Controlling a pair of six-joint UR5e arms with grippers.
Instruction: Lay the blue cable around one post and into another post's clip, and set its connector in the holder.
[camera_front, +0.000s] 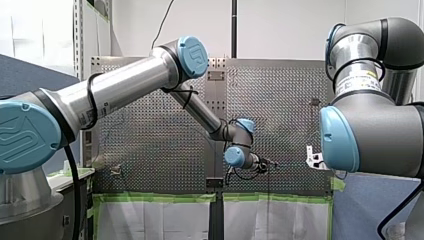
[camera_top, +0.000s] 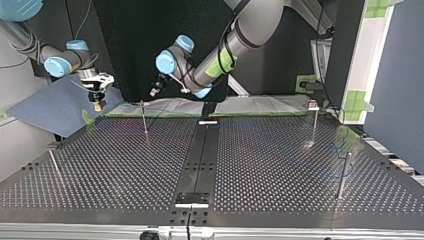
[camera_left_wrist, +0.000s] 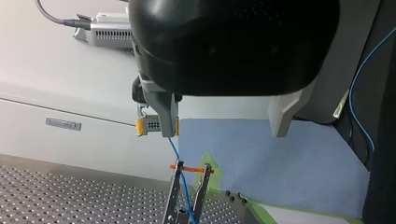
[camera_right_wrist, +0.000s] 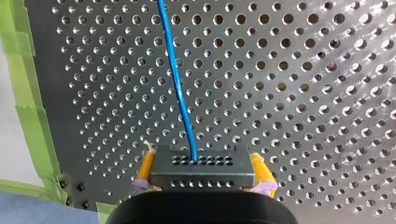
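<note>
My right gripper (camera_right_wrist: 203, 186) is shut on a black connector (camera_right_wrist: 203, 167), with yellow pads (camera_right_wrist: 145, 165) on both sides of it. The blue cable (camera_right_wrist: 180, 88) leaves the connector and runs away over the perforated table (camera_right_wrist: 289, 84). In the top view this gripper (camera_top: 98, 102) hangs above the table's far left corner. My left gripper (camera_left_wrist: 224, 128) is open and holds nothing. Ahead of it the connector (camera_left_wrist: 150, 125) shows, and the cable (camera_left_wrist: 173, 148) drops from it between the prongs of a clip post (camera_left_wrist: 175, 198) with an orange band. In the top view my left gripper (camera_top: 155, 91) hovers near a thin post (camera_top: 144, 120).
More thin posts stand on the table at the top view's right (camera_top: 314, 125), near right (camera_top: 343, 175) and near left (camera_top: 56, 167). A black block (camera_top: 192, 198) sits on the centre strip near the front edge. Green tape (camera_right_wrist: 28, 116) lines the table's edge beside blue cloth (camera_left_wrist: 280, 158).
</note>
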